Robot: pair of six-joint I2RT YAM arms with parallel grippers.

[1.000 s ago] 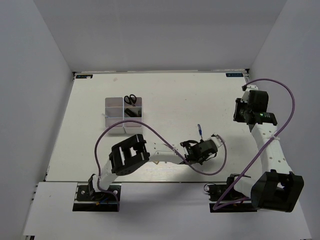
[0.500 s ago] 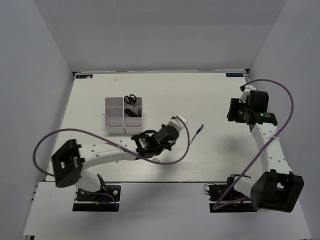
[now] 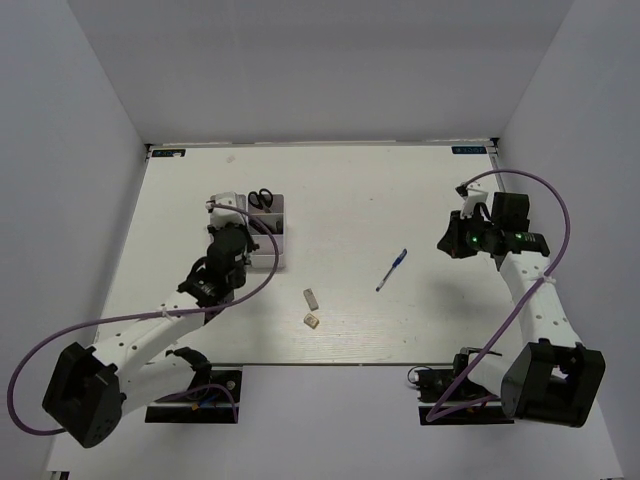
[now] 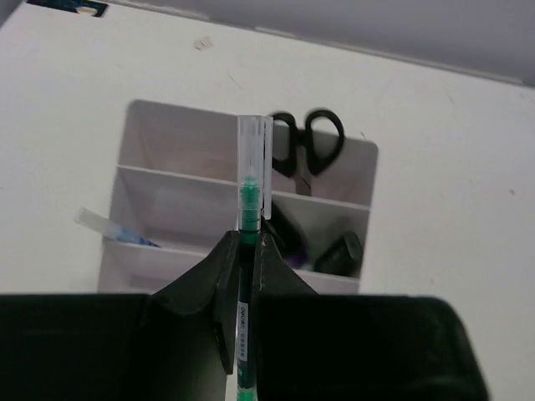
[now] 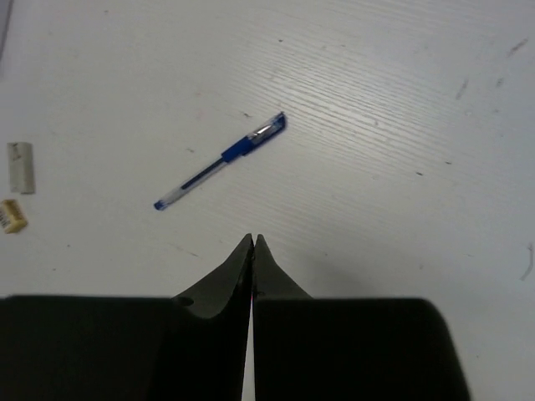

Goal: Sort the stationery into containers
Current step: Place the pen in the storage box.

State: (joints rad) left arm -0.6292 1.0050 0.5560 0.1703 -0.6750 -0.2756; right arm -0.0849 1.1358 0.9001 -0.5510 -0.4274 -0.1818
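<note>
My left gripper (image 4: 247,240) is shut on a thin green pen (image 4: 248,200) with a clear cap, which it holds above the white organiser tray (image 4: 125,209). In the top view this gripper (image 3: 232,226) covers the tray's left column (image 3: 279,240). Black-handled scissors (image 4: 311,140) stand in the far right compartment, also seen from above (image 3: 260,197). Dark highlighters (image 4: 343,251) lie in a right compartment and a blue pen (image 4: 113,230) in a left one. Another blue pen (image 3: 392,270) lies on the table, below-left of my right gripper (image 3: 446,245), which is shut and empty (image 5: 252,241). The right wrist view shows that pen (image 5: 221,160).
Two small beige erasers (image 3: 311,297) (image 3: 312,320) lie on the table between the tray and the loose blue pen; they show at the left edge of the right wrist view (image 5: 20,165) (image 5: 11,215). White walls enclose the table.
My left arm has swung from the middle of the table to the tray, carrying the green pen. The erasers are now uncovered. My right gripper has shifted a little left.
</note>
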